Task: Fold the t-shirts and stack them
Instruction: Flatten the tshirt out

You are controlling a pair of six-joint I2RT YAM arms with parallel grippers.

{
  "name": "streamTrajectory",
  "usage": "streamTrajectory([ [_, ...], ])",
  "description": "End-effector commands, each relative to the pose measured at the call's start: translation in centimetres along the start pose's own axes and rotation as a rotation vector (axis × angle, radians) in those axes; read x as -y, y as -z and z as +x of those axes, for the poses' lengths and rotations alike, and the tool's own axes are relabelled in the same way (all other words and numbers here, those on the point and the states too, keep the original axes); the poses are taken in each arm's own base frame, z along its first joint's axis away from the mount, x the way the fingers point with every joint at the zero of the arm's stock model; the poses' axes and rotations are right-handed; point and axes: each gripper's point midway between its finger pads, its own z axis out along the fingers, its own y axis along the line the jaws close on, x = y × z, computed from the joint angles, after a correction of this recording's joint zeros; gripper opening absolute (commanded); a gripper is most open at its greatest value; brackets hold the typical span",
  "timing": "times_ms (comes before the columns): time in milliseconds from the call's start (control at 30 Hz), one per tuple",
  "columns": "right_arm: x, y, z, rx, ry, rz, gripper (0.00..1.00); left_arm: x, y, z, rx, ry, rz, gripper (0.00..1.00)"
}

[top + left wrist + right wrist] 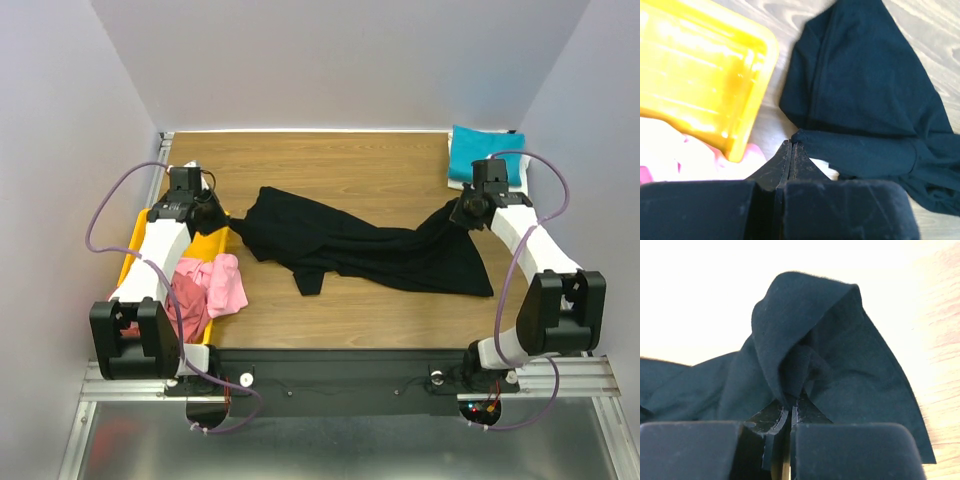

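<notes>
The left gripper [791, 146], jaws pressed together, pinches a folded edge of the black t-shirt [865, 95] lying on the wooden table [935, 40], beside the yellow tray [762, 75] and pink cloth [754, 155].

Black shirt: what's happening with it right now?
Both arms are on the black t-shirt, which lies stretched across the table, unfolded. The left claw is shut on its edge beside the yellow tray; the right claw is shut on a bunched fold at the other end. A crumpled pink t-shirt lies in the tray and a folded teal t-shirt sits at the far right corner.
</notes>
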Motion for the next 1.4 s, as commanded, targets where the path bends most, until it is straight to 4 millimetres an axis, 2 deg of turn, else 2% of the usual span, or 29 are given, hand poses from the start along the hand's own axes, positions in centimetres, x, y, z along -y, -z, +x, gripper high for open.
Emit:
streamTrajectory([
  [0,0.6,-0.6,0.1,-0.028,-0.041,0.011,0.0,-1.0,0.7,-3.0,0.058,-0.015,-0.014,0.0],
  [167,3.2,-1.9,2.2,-0.078,-0.063,0.1,0.05,-1.8,0.7,-4.1,0.067,-0.016,-0.038,0.0],
  [233,4.2,-2.2,2.9,-0.095,-0.077,0.128,0.21,-2.0,0.5,-4.3,0.065,-0.02,-0.044,0.0],
  [367,4.8,-2.6,3.7,-0.124,-0.085,0.128,0.38,-1.9,0.3,-4.1,0.053,-0.02,-0.042,0.0],
  [400,5.0,-2.7,4.0,-0.132,-0.086,0.13,0.45,-1.9,0.2,-3.9,0.047,-0.02,-0.038,0.0],
  [500,5.1,-3.2,4.1,-0.139,-0.083,0.13,0.56,-1.9,0.2,-4.0,0.048,-0.021,-0.037,0.0],
  [600,5.6,-3.5,4.1,-0.14,-0.085,0.146,0.62,-2.1,0.1,-3.9,0.043,-0.024,-0.045,0.0],
  [767,6.1,-3.9,4.6,-0.155,-0.092,0.142,0.62,-2.2,0.0,-3.6,0.035,-0.024,-0.045,0.0],
  [933,7.8,-4.7,5.0,-0.159,-0.133,0.169,0.59,-2.1,-0.2,-3.4,0.027,-0.023,-0.038,0.0],
  [1367,6.3,-7.6,4.2,-0.18,-0.18,0.081,0.44,-2.2,-0.5,-2.5,0.001,-0.024,-0.033,0.0],
])
